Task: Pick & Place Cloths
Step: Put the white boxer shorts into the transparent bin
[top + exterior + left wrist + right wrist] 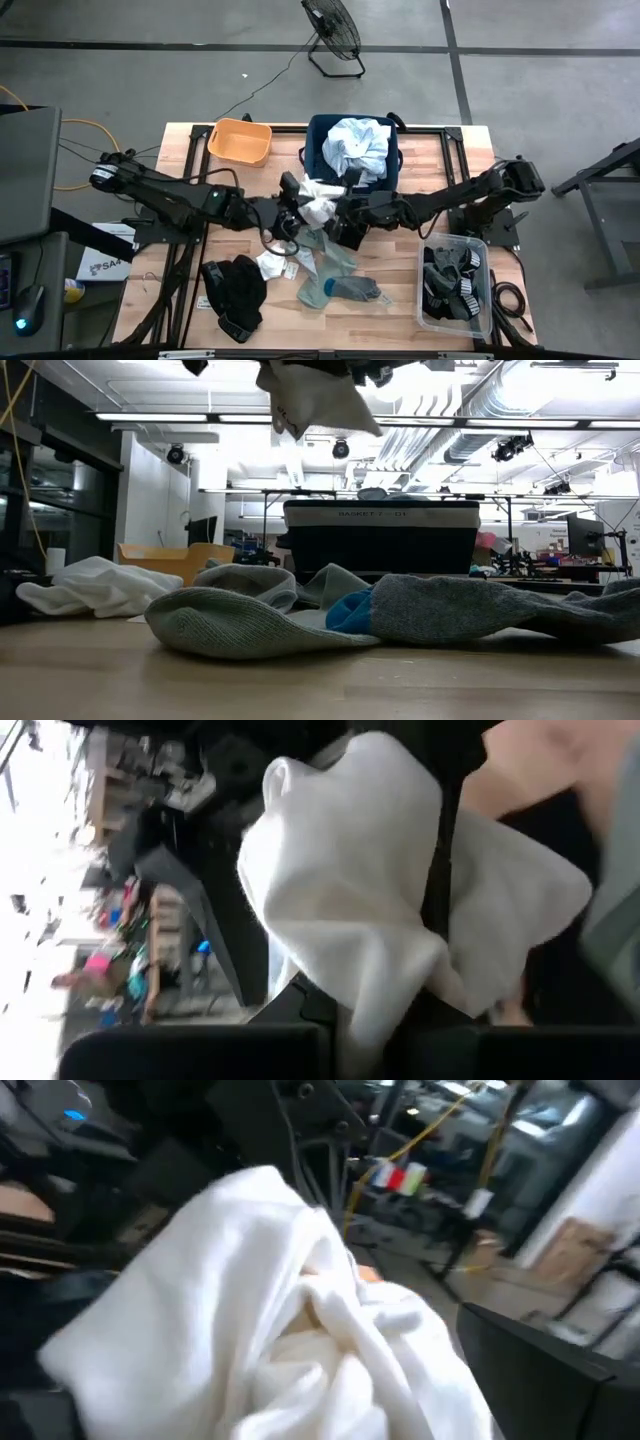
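while the left gripper point(298, 203) pinches the white cloth point(318, 200) aloft just before the navy bin point(322, 128), the spread right gripper point(340, 208) should close on it, then carry it over

A shirt point(358, 146) lies in the fabric bin point(318, 135), the tub point(240, 141) left of it, socks point(335, 278) nearer the front

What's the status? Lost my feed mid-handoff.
Left gripper shut on white cloth, lifted mid-table. Right gripper open beside it. Grey-green socks lie below; navy bin unobstructed.
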Robot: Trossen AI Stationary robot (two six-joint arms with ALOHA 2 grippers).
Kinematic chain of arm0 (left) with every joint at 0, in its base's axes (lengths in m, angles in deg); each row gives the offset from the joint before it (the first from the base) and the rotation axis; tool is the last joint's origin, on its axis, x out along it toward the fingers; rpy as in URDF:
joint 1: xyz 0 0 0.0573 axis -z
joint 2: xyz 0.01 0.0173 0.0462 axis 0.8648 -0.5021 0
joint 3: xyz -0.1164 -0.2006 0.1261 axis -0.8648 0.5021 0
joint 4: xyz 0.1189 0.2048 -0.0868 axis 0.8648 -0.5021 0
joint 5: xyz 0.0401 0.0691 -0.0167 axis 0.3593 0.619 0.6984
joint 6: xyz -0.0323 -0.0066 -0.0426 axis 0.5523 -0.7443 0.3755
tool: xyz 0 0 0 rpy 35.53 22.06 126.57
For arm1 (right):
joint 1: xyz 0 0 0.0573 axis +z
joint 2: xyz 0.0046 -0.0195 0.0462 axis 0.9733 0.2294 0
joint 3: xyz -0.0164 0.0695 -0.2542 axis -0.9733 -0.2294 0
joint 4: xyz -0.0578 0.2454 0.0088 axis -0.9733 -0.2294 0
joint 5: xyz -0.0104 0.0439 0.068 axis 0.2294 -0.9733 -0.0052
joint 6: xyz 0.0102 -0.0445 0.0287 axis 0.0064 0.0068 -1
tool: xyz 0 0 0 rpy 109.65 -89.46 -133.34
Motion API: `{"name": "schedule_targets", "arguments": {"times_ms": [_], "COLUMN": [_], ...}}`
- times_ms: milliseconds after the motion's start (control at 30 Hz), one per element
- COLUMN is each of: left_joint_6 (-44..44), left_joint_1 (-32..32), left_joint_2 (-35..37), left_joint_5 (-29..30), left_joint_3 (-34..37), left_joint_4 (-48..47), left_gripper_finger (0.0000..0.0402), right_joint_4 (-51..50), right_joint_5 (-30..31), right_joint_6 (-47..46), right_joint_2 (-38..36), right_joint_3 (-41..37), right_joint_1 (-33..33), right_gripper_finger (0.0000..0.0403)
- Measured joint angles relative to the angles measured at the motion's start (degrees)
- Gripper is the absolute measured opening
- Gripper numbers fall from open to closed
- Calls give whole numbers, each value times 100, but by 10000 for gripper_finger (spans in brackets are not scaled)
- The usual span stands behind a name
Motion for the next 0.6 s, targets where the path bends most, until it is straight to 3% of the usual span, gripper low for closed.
{"name": "schedule_targets", "arguments": {"times_ms": [100,233,600], "left_joint_6": [182,293,435], "left_joint_1": [-17,-17,-11], "left_joint_2": [2,2,0], "left_joint_5": [-336,-414,-335], "left_joint_3": [-1,-2,-2], "left_joint_4": [36,29,25], "left_gripper_finger": [14,14,16], "right_joint_4": [-76,-245,-513], "right_joint_5": [-126,-109,539], "right_joint_6": [-404,-585,-565], "right_joint_2": [0,0,0], "right_joint_3": [0,0,-2], "right_joint_1": [16,88,500], "right_gripper_finger": [337,284,52]}}
